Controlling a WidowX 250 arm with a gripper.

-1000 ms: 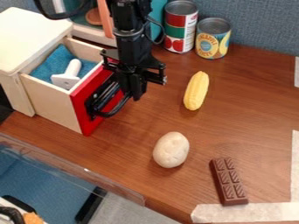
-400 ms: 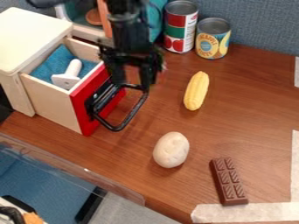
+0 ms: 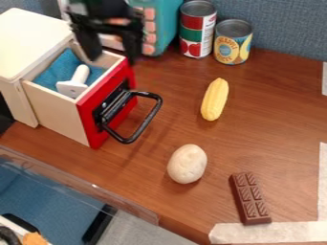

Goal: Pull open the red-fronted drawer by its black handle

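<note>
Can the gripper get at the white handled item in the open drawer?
Probably yes: the gripper hangs open by the drawer, and nothing covers the white handled item, though drawer walls may leave little room.

Bright, soft light on the table, with the gripper (image 3: 114, 57) blurred.
The light seems diffuse; its source cannot be told. Left of the gripper, the cabinet top (image 3: 35, 40) is the palest surface, nearly without shading. Below and to the gripper's right, faint, soft-edged shadows lie by the white oval (image 3: 187, 164) and the corn (image 3: 214, 99), and dim streaks mark the wood (image 3: 144, 167) under the drawer handle (image 3: 148, 119). Farther below, a small glint sits on the clear panel's edge (image 3: 94, 185). The gripper's dark parts merge, showing little detail.
</note>
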